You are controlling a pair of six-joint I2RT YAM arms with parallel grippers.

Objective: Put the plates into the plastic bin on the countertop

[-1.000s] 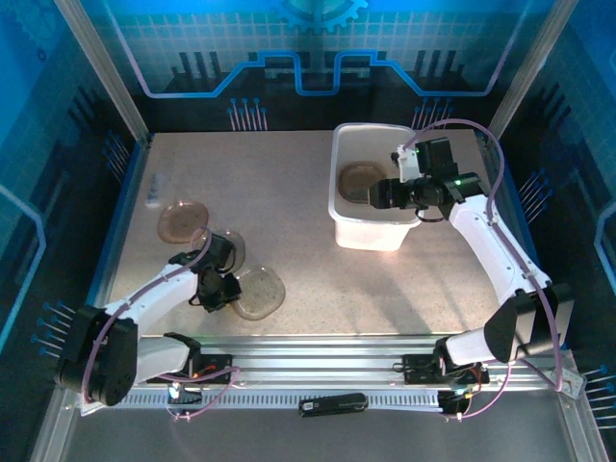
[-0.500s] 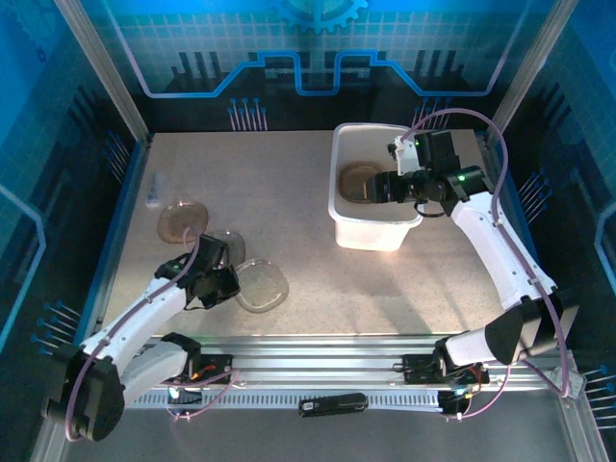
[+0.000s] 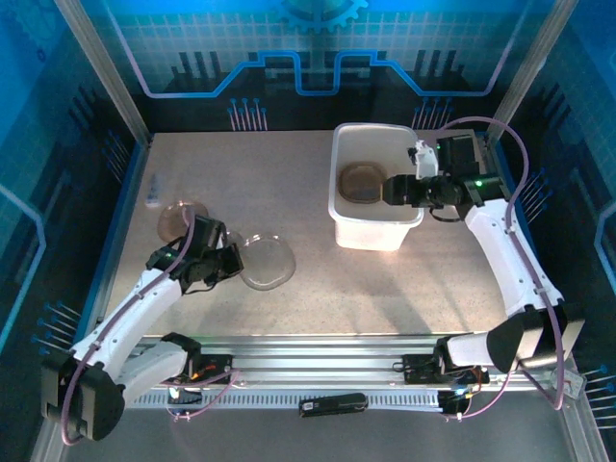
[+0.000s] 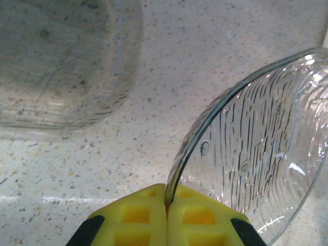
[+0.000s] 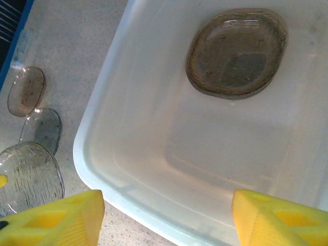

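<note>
My left gripper is shut on the near rim of a clear ribbed plate, which tilts up off the countertop. In the left wrist view its yellow pads pinch the plate edge-on. A smoky brown plate lies flat to the left, and a greyish plate lies between the two. My right gripper hangs open over the white plastic bin, nothing between its fingers. A stack of brown plates rests in the bin's far end.
A small white object lies near the left blue edge. The bin's near rim sits just under my right fingertips. Metal rails run along the front edge.
The left gripper has carried the clear plate up, still beside the other plates. The right gripper has hardly moved over the bin.
</note>
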